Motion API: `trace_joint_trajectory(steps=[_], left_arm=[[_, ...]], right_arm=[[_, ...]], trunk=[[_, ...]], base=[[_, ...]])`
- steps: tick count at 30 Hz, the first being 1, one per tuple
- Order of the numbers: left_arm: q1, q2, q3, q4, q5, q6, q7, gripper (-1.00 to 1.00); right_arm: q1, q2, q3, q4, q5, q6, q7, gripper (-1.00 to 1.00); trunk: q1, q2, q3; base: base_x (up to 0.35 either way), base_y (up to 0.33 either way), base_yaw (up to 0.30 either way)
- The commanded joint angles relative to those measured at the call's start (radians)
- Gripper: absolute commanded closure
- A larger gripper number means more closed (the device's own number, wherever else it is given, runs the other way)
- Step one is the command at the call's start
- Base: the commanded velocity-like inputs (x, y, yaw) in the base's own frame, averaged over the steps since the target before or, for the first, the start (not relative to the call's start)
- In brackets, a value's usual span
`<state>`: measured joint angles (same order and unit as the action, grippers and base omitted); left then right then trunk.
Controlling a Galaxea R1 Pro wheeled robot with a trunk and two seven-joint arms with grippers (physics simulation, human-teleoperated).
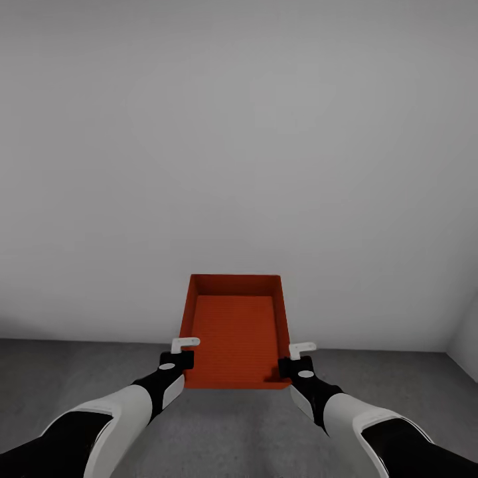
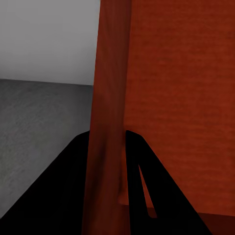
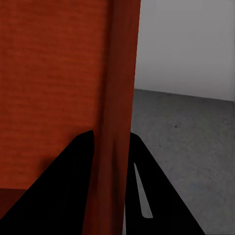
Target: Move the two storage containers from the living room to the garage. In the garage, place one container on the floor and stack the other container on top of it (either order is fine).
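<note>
I hold one orange-red storage container [image 1: 236, 328] in the air in front of me, open top up, above the dark grey floor [image 1: 79, 372] of the garage. My left gripper [image 1: 179, 355] is shut on its left wall near the front corner. My right gripper [image 1: 295, 358] is shut on its right wall. In the left wrist view the thin container wall [image 2: 107, 122] runs between the two black fingers [image 2: 142, 186]. The right wrist view gives the same picture, the wall [image 3: 117, 122] pinched between black fingers [image 3: 66, 181].
A plain light-grey wall [image 1: 239, 133] stands straight ahead and meets the concrete a short way beyond the container. A second wall [image 1: 468, 345] comes in at the far right corner. Bare floor lies to both sides of my arms.
</note>
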<state>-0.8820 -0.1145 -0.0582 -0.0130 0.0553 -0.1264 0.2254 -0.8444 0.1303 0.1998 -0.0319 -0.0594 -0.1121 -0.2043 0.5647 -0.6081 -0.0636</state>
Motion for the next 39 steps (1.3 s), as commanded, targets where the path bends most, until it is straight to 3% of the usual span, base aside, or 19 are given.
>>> trace_joint_trajectory(steps=[1, 39], left_arm=[[-0.002, -0.001, 0.026, -0.015, 0.001, -0.022, 0.018, 1.0], [-0.002, 0.001, 0.026, -0.016, 0.001, -0.022, 0.018, 1.0]], right_arm=[[-0.001, 0.004, -0.002, 0.006, -0.025, -0.006, -0.007, 1.0], [-0.001, 0.002, -0.002, 0.006, -0.025, -0.005, -0.01, 1.0]], trunk=[[0.0, -0.002, -0.004], [0.0, -0.002, -0.065]], base=[[0.0, 0.0, 0.0], [0.0, 0.0, 0.0]])
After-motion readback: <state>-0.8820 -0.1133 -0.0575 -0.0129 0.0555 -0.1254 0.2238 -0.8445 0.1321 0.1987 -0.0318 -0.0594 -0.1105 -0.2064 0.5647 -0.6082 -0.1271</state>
